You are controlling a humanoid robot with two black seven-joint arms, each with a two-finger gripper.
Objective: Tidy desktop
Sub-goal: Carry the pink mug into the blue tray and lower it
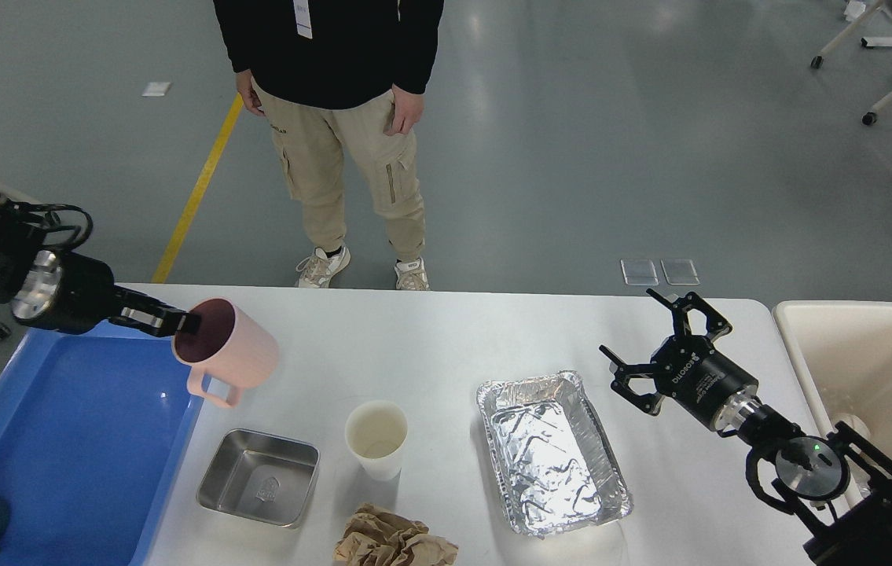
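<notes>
The left claw (178, 322) pinches the rim of a pink plastic mug (227, 352), held tilted over the edge of the blue plastic tray (76, 440). The wide white surface (430, 330) lies just right of that tray — a square steel dish (258, 476), white paper cup (376, 437), crumpled brown paper (392, 539) and foil tray (552, 453) rest on it. Far right of the tray, the right claw (654, 338) hovers spread, empty.

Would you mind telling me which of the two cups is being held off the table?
The pink mug, gripped at its rim by the left gripper and tilted beside the blue tray; the white paper cup stands upright on the desktop.
</notes>
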